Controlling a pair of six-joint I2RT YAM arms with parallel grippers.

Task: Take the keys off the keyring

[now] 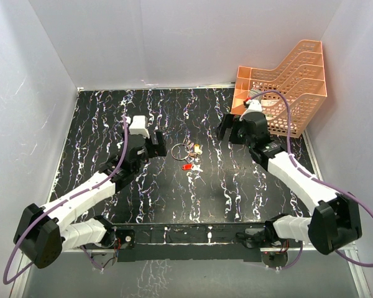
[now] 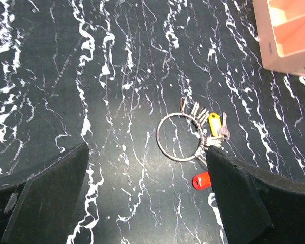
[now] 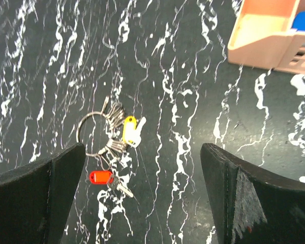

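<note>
- my left gripper [image 1: 153,145] and right gripper [image 1: 230,131] both hang released, empty.
- the keyring [image 1: 179,149] lies on the table [image 1: 105,124] between them, yellow key [image 1: 198,149] and red key [image 1: 187,166] seemingly attached.
- i'm at the approach; next, i think, one pins the ring and the other pinches a key.

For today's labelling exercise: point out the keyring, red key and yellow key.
keyring [image 2: 157,136], left wrist view, its left arc.
red key [image 3: 100,177], right wrist view, plastic head.
yellow key [image 3: 128,128], right wrist view, plastic head.
</note>
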